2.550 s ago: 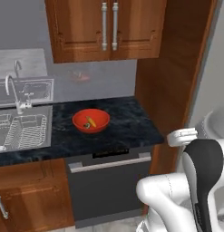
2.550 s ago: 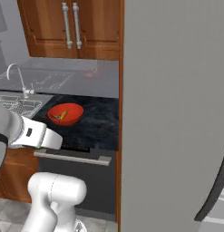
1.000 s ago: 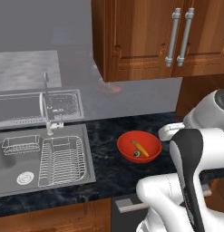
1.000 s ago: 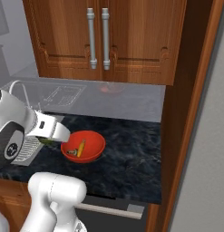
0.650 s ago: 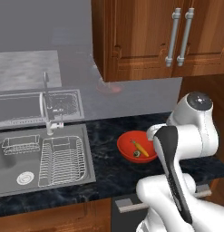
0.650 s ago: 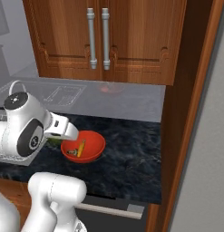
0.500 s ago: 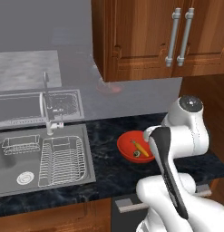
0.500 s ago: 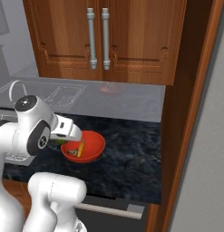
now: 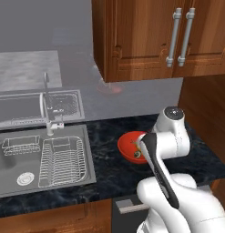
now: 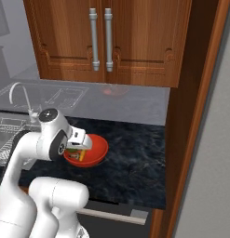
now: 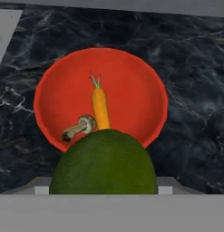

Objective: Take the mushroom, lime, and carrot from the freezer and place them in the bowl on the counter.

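A dark-green lime [image 11: 104, 163] sits close before the hand camera, with my gripper [image 10: 73, 149] shut on it and its fingertips showing on either side of the fruit. It hangs just above the near rim of the red-orange bowl [image 11: 50, 86], which stands on the dark marbled counter [image 11: 195, 90]. Inside the bowl lie the orange carrot [image 11: 100, 106] with its green tuft and, touching it, the small brownish mushroom [image 11: 79, 128]. The bowl [image 9: 127, 144] [image 10: 97, 152] is partly covered by my white arm. The freezer [image 10: 214, 176] shows as a grey slab at the far right.
A steel sink [image 9: 23, 154] with a draining rack [image 9: 63, 159] and faucet [image 9: 48, 109] lies left of the bowl. Brown wooden cabinets [image 9: 177, 36] hang above the counter. A tall wooden panel [image 10: 191, 116] bounds the counter on the right.
The base first shifted, so the whole scene moved. Since then my arm has swung in from the side and lowered the lime over the bowl's near rim.
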